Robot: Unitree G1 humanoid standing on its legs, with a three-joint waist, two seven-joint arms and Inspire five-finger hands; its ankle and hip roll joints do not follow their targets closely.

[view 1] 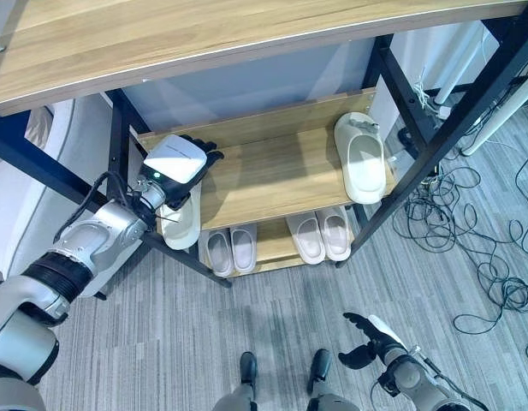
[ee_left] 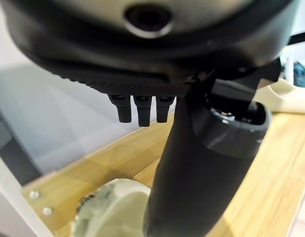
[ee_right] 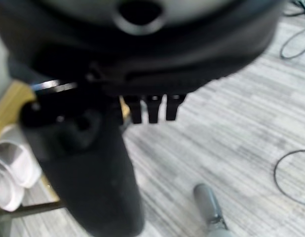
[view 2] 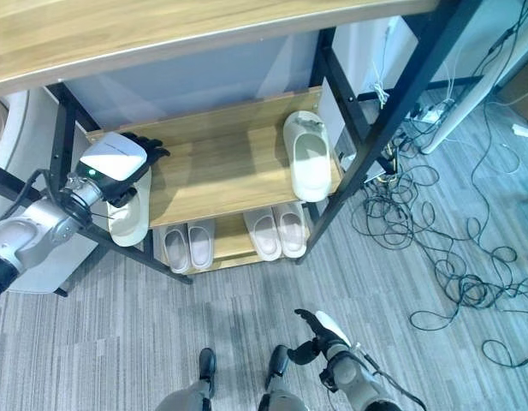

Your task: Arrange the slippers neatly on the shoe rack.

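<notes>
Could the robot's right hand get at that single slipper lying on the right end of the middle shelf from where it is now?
Probably not yet. The right hand hangs low over the floor, well short of the slipper on the middle shelf. Nothing blocks the shelf's open front, so raising the arm forward might work.

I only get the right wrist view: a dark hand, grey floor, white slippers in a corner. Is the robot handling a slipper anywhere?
Observer: The left hand is over a cream slipper at the left end of the middle shelf. It is not gripping it yet.
Operator: Is that slipper fully on the shelf?
Observer: No, its near end hangs past the front edge.
Operator: Any other slipper up there?
Observer: Yes, a second cream slipper lies at the shelf's right end, well apart from the first.
</notes>
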